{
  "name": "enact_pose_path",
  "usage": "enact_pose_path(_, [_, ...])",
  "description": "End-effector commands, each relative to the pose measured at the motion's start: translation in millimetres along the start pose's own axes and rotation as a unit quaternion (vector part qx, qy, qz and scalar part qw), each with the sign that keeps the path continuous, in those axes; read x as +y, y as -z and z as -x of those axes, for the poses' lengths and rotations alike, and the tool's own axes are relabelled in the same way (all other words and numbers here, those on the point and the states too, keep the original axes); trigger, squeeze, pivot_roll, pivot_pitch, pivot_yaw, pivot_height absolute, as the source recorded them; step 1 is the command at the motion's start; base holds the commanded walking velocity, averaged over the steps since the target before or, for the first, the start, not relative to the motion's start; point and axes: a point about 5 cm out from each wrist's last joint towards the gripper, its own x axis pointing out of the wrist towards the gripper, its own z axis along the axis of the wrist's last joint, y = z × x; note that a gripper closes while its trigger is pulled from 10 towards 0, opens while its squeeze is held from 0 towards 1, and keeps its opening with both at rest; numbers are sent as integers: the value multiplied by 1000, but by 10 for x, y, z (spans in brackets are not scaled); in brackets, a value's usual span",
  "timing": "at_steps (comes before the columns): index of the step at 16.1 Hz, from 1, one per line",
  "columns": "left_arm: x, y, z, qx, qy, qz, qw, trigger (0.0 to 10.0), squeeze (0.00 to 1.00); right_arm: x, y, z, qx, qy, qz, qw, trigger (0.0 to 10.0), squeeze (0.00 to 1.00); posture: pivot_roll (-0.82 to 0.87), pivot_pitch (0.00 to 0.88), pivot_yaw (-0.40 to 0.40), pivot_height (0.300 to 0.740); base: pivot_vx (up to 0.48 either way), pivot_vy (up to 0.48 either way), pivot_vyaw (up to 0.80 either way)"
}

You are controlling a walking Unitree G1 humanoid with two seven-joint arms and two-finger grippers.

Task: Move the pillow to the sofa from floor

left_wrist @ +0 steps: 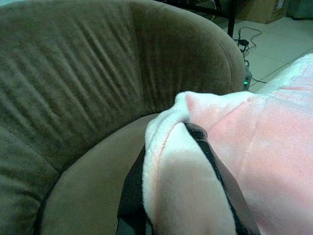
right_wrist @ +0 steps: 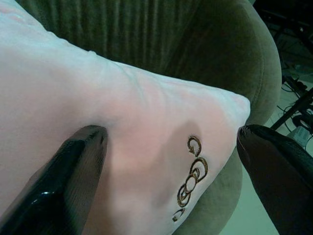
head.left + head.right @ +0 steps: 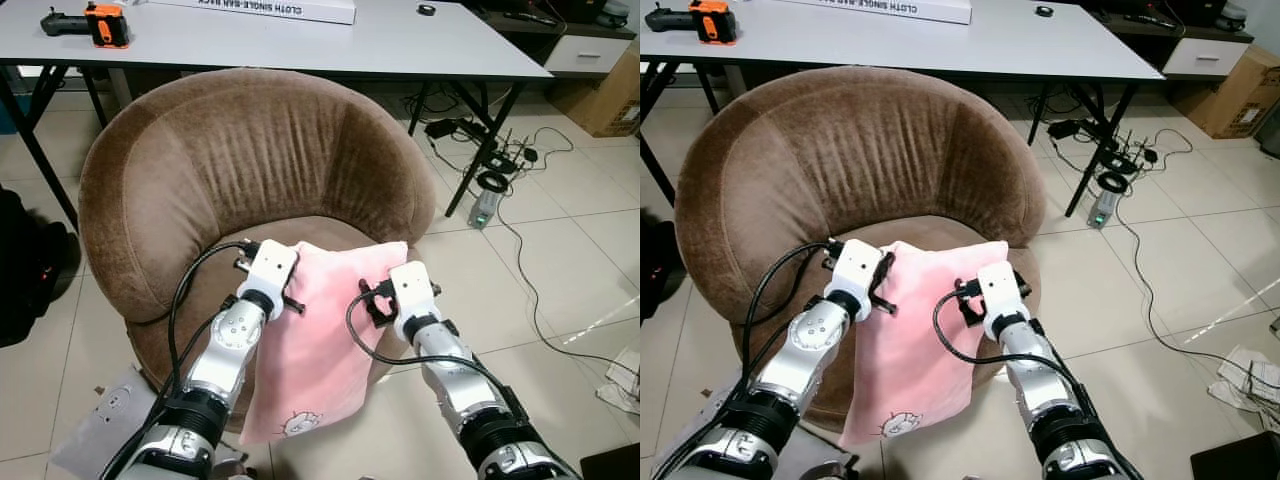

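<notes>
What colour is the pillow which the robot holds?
Pink pillow, with a small printed figure near its lower edge; left eye view shows it best.
</notes>
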Motion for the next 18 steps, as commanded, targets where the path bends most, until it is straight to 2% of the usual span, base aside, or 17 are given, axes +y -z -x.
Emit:
enact_pose_path(1, [-8, -125, -39, -28, -2, -8, 1000, 10000, 0, -13, -13, -18, 0, 4, -1, 1000, 10000, 349, 17, 44, -120, 740, 0, 0, 0])
enact_pose_path(13, [63, -118, -48, -22, -7, -25, 999, 10000, 0, -62, -31, -35, -3, 12, 4, 1000, 10000, 361, 24, 21, -115, 740, 0, 0, 0])
enact_pose_path(18, [36, -120, -52, -23, -5, -24, 999, 10000, 0, -78, -25, -30, -5, 16, 7, 1000, 10000, 369, 23, 16, -120, 740, 0, 0, 0])
